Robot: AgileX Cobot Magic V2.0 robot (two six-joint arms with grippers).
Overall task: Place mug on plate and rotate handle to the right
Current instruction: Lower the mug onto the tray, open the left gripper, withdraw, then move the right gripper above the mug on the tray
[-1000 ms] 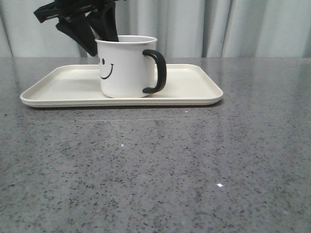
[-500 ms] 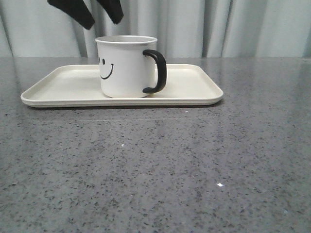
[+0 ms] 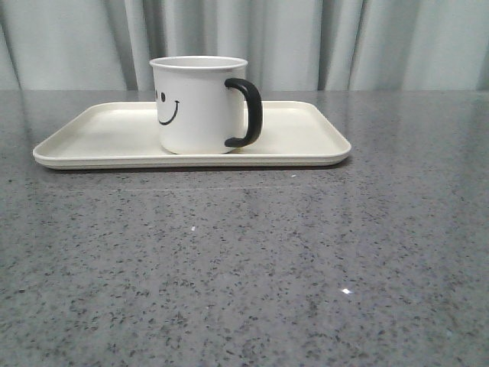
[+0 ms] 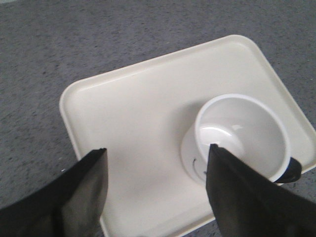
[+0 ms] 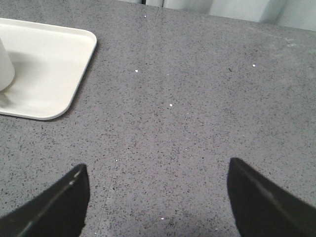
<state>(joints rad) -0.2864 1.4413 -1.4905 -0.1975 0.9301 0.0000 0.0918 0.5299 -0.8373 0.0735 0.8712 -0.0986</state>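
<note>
The white mug (image 3: 195,107) with a black smiley face stands upright on the cream plate (image 3: 298,138), its black handle (image 3: 248,112) pointing right in the front view. No gripper shows in that view. In the left wrist view my left gripper (image 4: 157,150) hangs open above the plate (image 4: 133,113), well clear of the mug (image 4: 237,136), whose inside is empty. My right gripper (image 5: 158,168) is open over bare grey table, away from the plate's corner (image 5: 59,69).
Grey speckled tabletop (image 3: 244,267) stretches in front of and to the right of the plate. Pale curtains (image 3: 344,38) close off the back.
The left gripper, which stood just above the mug's rim a second ago, has risen and left the top of the front view. Mug and plate have not moved.
</note>
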